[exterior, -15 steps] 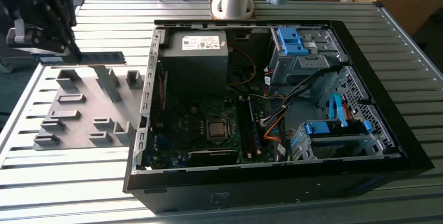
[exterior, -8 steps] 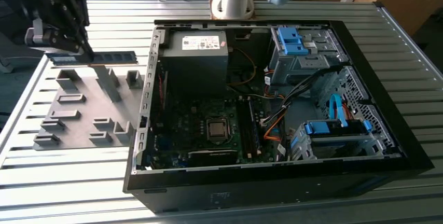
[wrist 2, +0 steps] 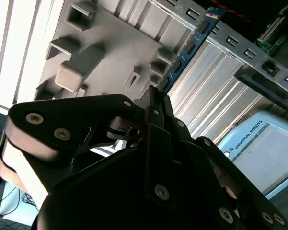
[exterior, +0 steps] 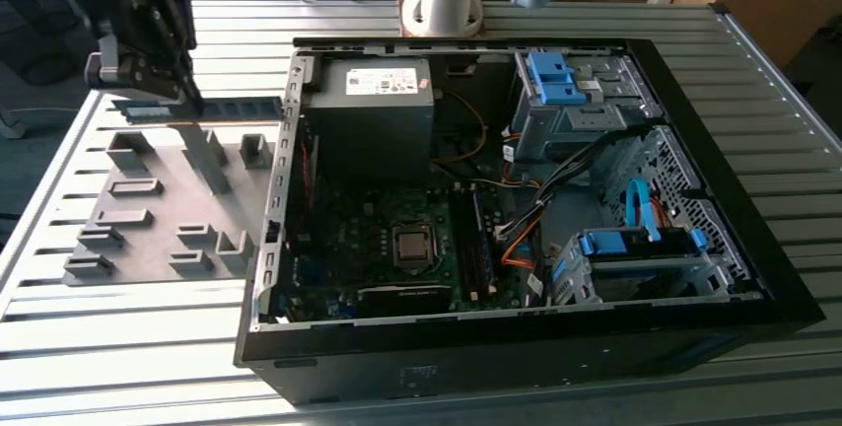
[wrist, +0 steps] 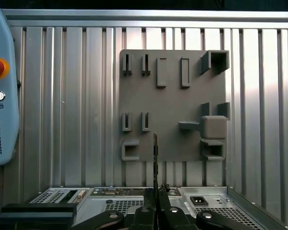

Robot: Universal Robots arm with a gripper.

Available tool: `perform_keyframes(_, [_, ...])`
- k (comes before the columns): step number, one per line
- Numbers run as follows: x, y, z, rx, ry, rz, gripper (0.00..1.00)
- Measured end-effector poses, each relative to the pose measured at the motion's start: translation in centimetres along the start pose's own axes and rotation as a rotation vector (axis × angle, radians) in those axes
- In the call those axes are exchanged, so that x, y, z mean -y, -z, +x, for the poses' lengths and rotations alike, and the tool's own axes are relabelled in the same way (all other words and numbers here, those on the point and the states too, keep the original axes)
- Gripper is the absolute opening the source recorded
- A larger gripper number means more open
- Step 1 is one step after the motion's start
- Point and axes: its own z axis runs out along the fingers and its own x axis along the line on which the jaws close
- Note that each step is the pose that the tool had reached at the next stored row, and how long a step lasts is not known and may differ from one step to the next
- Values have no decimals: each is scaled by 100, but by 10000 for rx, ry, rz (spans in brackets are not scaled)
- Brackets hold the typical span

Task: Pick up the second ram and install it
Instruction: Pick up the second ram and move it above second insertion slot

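Gripper: hung at the exterior view's far left (exterior: 192,101), above the far edge of the table. In both wrist views its fingers were drawn tight together (wrist 2: 155,94) (wrist: 155,192).
Grasp: clenched near the middle of the second ram, as the exterior view showed.
Second ram: a thin blue-green stick (exterior: 247,106) that reached from the fingertips toward the exterior view's left and right. On the right it ended just short of the case wall. In the second wrist view its dark chips ran in a row (wrist 2: 189,45). In the first wrist view it was seen edge-on (wrist: 155,158).
Fixture plate: a grey plate with raised blocks and slots (exterior: 165,204) (wrist: 172,103) that lay flat on the table. It sat below the gripper and beside the case.
Table: ribbed metal slats (exterior: 79,347).
Robot base: a pale cylinder at the table's far edge (exterior: 441,2), behind the case.
Computer case: a black tower on its side with the panel off (exterior: 526,352), filling the centre and the exterior view's right.
Power supply: a grey box in the far corner of the case (exterior: 375,101).
Motherboard: a dark board on the case floor (exterior: 349,239), with the processor socket in its middle (exterior: 413,246).
Drive cages: blue-fronted, one far (exterior: 553,76) and one near (exterior: 618,244).
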Motion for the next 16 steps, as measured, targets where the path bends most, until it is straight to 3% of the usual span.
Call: perform_keyframes(16, [383, 7, -7, 0, -1, 0, 14])
